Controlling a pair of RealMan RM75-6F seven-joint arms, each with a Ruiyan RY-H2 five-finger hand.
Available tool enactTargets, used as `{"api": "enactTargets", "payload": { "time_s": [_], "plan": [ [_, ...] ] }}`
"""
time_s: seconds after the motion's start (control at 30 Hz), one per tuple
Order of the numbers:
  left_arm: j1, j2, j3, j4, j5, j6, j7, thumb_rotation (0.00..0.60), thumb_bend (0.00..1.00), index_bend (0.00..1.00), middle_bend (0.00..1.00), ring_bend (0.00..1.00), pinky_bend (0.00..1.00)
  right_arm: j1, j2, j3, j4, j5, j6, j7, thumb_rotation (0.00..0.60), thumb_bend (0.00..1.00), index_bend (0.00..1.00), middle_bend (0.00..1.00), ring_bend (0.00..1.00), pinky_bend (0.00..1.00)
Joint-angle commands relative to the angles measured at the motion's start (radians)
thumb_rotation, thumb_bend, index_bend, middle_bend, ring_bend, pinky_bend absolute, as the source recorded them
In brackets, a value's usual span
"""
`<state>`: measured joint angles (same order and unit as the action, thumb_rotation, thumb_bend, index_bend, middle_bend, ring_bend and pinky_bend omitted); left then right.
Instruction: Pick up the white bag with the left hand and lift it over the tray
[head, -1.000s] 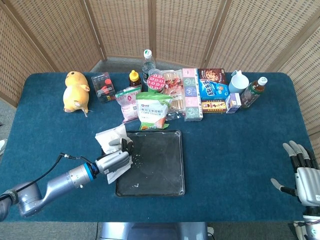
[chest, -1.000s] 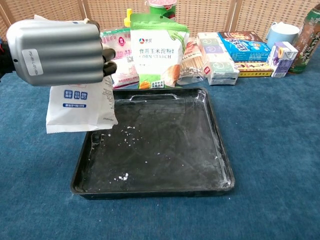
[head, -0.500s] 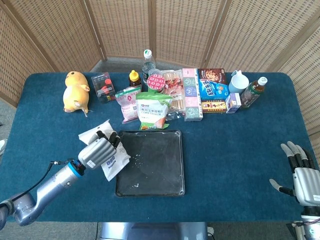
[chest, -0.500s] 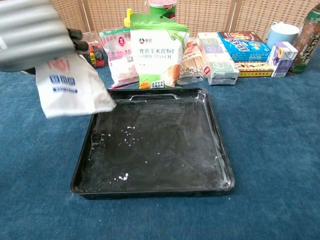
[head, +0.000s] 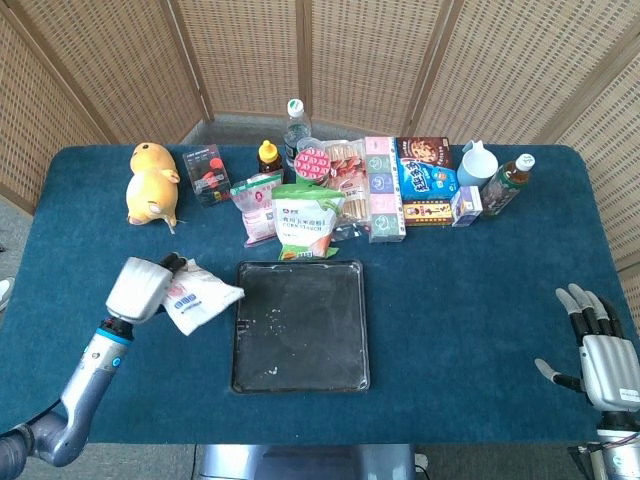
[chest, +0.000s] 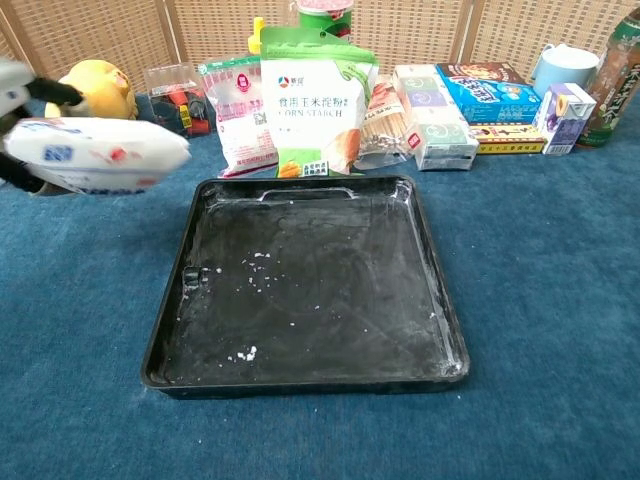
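Observation:
My left hand (head: 142, 288) holds the white bag (head: 198, 300) in the air, left of the black tray (head: 300, 380). In the chest view the white bag (chest: 95, 155) lies nearly flat at the left edge, beside the black tray (chest: 445, 330), and only the tips of the left hand (chest: 20, 85) show. The bag hangs over the blue cloth, not over the tray. My right hand (head: 600, 345) hovers open above the table's right front corner, holding nothing.
A row of groceries stands behind the tray: a corn starch pouch (head: 305, 222), a pink packet (head: 257, 205), boxes (head: 425, 180), a cup (head: 478, 163) and bottles (head: 294, 125). A yellow plush toy (head: 152, 183) sits at the back left. White crumbs dot the tray floor.
The left hand has swung left and away from the tray with the bag, which has tipped from hanging upright to nearly flat. The right hand has barely moved.

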<state>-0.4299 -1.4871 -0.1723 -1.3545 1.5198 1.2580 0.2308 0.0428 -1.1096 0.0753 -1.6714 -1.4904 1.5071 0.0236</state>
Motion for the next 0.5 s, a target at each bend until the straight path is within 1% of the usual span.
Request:
{"api": "enactTargets", "payload": {
  "time_s": [0.03, 0.07, 0.1, 0.13, 0.17, 0.2, 0.23, 0.3, 0.4, 0.5],
  "plan": [
    [0.045, -0.091, -0.005, 0.131, -0.095, 0.023, -0.18, 0.6, 0.41, 0.62, 0.5, 0.47, 0.53, 0.001, -0.002, -0.002, 0.001, 0.001, -0.003, -0.004, 0.599, 0.0, 0.0, 0.0, 0.01, 0.01],
    [0.043, -0.092, 0.005, 0.136, -0.09, 0.01, -0.21, 0.6, 0.32, 0.48, 0.34, 0.31, 0.4, 0.001, -0.002, -0.002, 0.0, 0.001, -0.005, -0.004, 0.599, 0.0, 0.0, 0.0, 0.01, 0.01],
    [0.039, -0.08, 0.029, 0.134, -0.078, -0.027, -0.269, 0.6, 0.18, 0.26, 0.14, 0.12, 0.26, 0.001, -0.001, -0.002, 0.0, 0.001, -0.005, -0.004, 0.599, 0.0, 0.0, 0.0, 0.01, 0.01],
    [0.035, -0.067, 0.043, 0.125, -0.073, -0.053, -0.308, 0.582, 0.07, 0.11, 0.04, 0.02, 0.17, 0.001, -0.001, -0.002, 0.0, 0.001, -0.005, -0.004, 0.599, 0.0, 0.0, 0.0, 0.01, 0.01],
    [0.029, -0.041, 0.058, 0.098, -0.073, -0.093, -0.363, 0.561, 0.03, 0.04, 0.01, 0.0, 0.14, 0.001, -0.001, -0.002, 0.0, 0.002, -0.004, -0.004, 0.599, 0.0, 0.0, 0.0, 0.01, 0.01],
    [0.027, -0.026, 0.063, 0.081, -0.07, -0.105, -0.387, 0.518, 0.0, 0.0, 0.0, 0.0, 0.12, 0.001, -0.001, -0.001, 0.0, 0.002, -0.004, -0.004, 0.6, 0.0, 0.0, 0.0, 0.01, 0.01],
    [0.026, -0.009, 0.069, 0.057, -0.059, -0.105, -0.411, 0.474, 0.0, 0.0, 0.0, 0.0, 0.11, 0.002, -0.001, -0.001, 0.0, 0.002, -0.004, -0.005, 0.599, 0.0, 0.0, 0.0, 0.01, 0.01],
    [0.03, 0.014, 0.082, 0.021, -0.035, -0.09, -0.438, 0.436, 0.0, 0.0, 0.0, 0.0, 0.1, 0.002, -0.001, -0.002, -0.001, 0.002, -0.005, -0.005, 0.598, 0.0, 0.0, 0.0, 0.01, 0.01],
    [0.045, 0.051, 0.1, -0.045, -0.006, -0.057, -0.455, 0.421, 0.0, 0.0, 0.0, 0.0, 0.08, 0.002, 0.001, -0.003, -0.003, -0.001, -0.006, -0.003, 0.598, 0.0, 0.0, 0.0, 0.01, 0.01],
    [0.065, 0.09, 0.116, -0.099, 0.033, -0.002, -0.45, 0.421, 0.0, 0.0, 0.0, 0.0, 0.07, 0.0, 0.006, -0.004, -0.007, -0.003, -0.002, 0.0, 0.599, 0.0, 0.0, 0.0, 0.01, 0.01]
  ]
}}
